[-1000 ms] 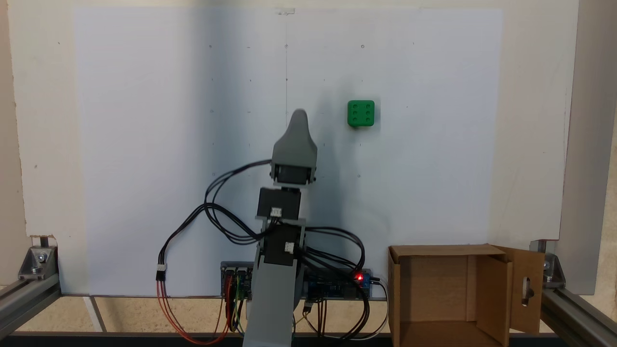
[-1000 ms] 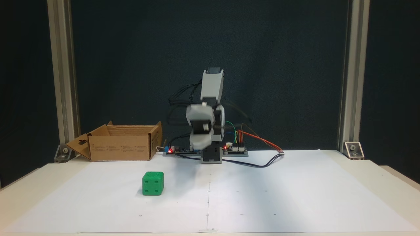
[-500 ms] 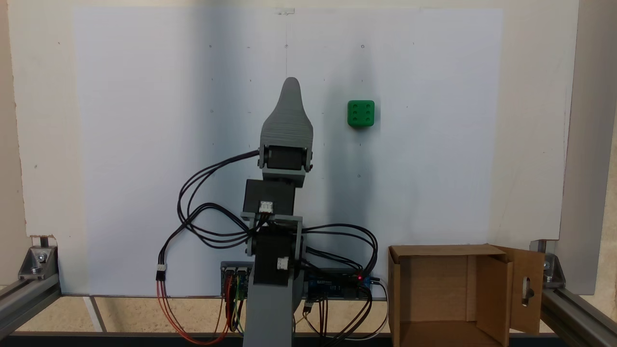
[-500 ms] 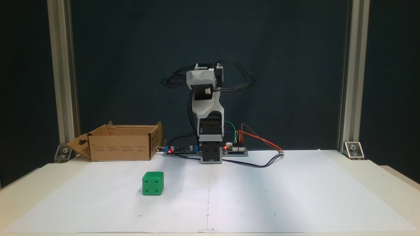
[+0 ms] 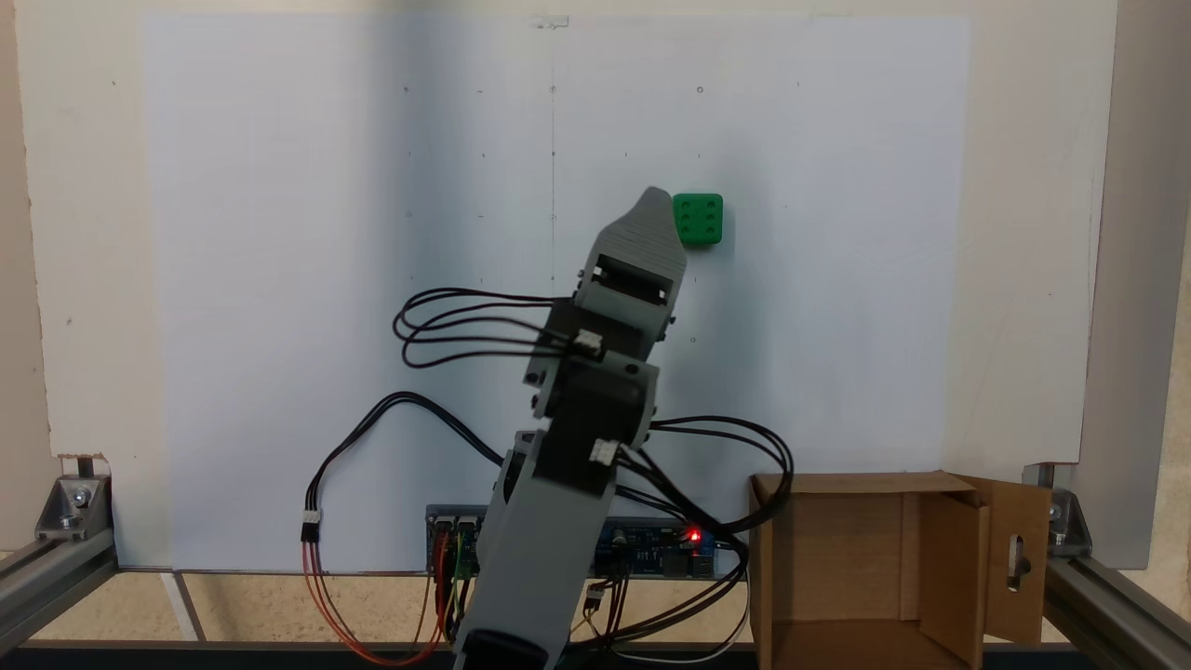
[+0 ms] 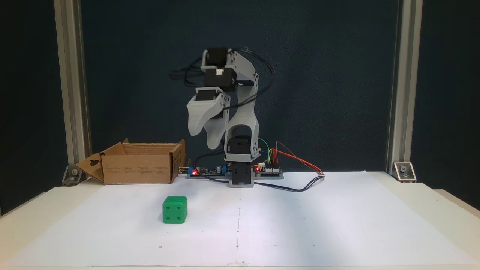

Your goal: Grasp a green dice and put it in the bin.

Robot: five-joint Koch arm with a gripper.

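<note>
Both fixed views take in the same desk, and I go through them one by one. From above, the green dice point(image 5: 698, 220) lies on the white paper sheet point(image 5: 279, 233), toward the sheet's far edge, its six-pip face up. The grey claw point(image 5: 655, 199) reaches from the arm, its tip overlapping the dice's left edge in this view; only one jaw shows. The bin point(image 5: 865, 568), an open cardboard box with a slotted side flap, sits at the desk's near right corner, beside the controller boards point(image 5: 651, 549) and looping black cables point(image 5: 447, 326). From the front, the green dice point(image 6: 174, 210) rests on the paper with bare sheet all round. The claw point(image 6: 204, 140) hangs high above the desk, pointing down, its two jaws narrowly parted and empty. The bin point(image 6: 138, 165) stands at the back left, beside an aluminium post point(image 6: 71, 86).
</note>
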